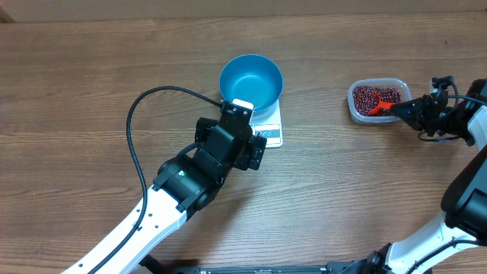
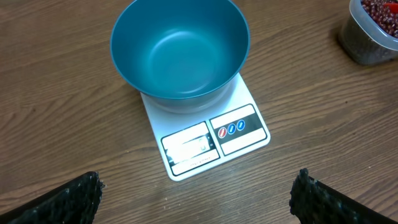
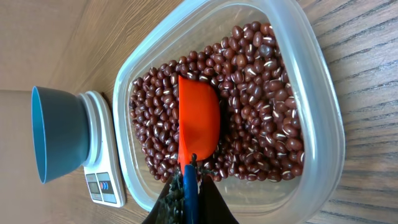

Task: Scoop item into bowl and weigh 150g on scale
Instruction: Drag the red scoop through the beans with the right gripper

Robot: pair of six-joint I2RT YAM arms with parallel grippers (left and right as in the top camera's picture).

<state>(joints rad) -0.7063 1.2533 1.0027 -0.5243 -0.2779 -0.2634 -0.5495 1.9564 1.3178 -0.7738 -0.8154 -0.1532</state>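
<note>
Now pinching the orange scoop (image 3: 199, 121) among the beans (image 3: 261, 93) with right jaws, holding left jaws wide near the scale (image 2: 211, 140).

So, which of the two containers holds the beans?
The clear tub, with the orange scoop in it; the blue bowl on the scale is empty.

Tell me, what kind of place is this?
Probably a robot test bench, not a real kitchen: a wood-grain table carries a white kitchen scale with a blue bowl on it and a clear tub of red-brown beans, where the right gripper holds an orange scoop.
</note>
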